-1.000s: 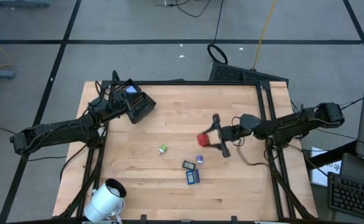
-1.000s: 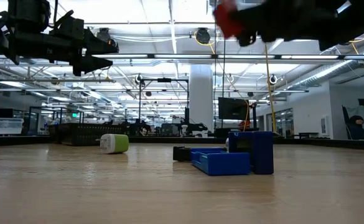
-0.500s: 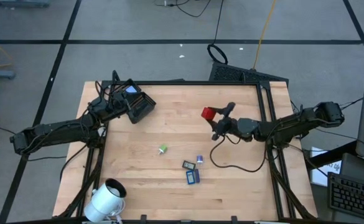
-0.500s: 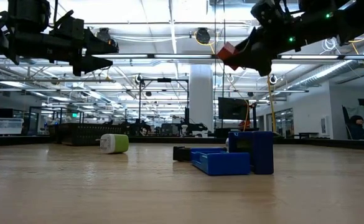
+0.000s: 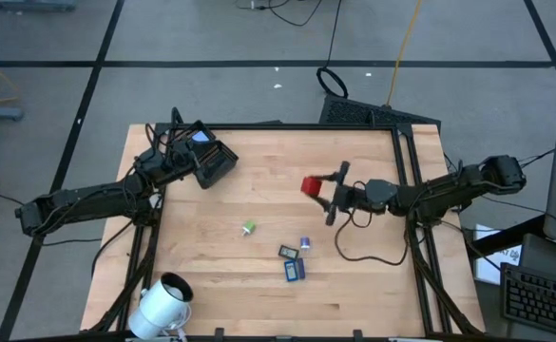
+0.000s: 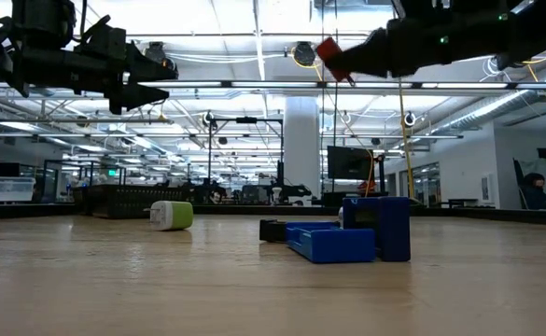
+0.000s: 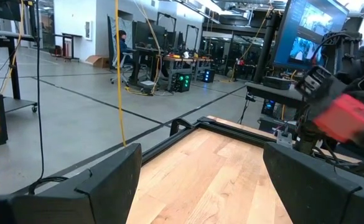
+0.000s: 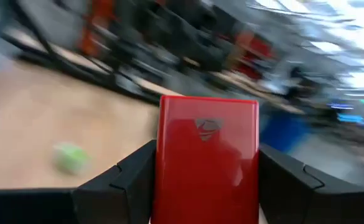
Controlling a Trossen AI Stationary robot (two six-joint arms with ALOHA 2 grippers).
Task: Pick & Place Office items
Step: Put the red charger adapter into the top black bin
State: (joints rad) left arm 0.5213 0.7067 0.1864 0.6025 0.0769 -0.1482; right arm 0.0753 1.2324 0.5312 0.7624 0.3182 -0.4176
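Red block [image 8: 208, 158] pinched betw. right pincer [image 5: 327, 199] fingers, held in air above table [image 5: 220, 294] | looks light, stiff, glossy, prob. slippery; grip by flat sides, mid-body | left pincer [image 7: 197, 180] spread, empty, waits at tray [image 5: 211, 163] well off from right one

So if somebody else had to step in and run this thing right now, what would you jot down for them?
Right gripper: shut on the red item, held in the air above the middle-right of the table.
Left gripper: open and holding nothing, over the black tray at the table's far left corner.
On the wood: the green-and-white bit near the middle, and a cluster of blue and dark items nearer the front edge. A white cylinder lies at the front left corner.
Done: the red item is lifted.
Left: set it down in its place, then the loose items.
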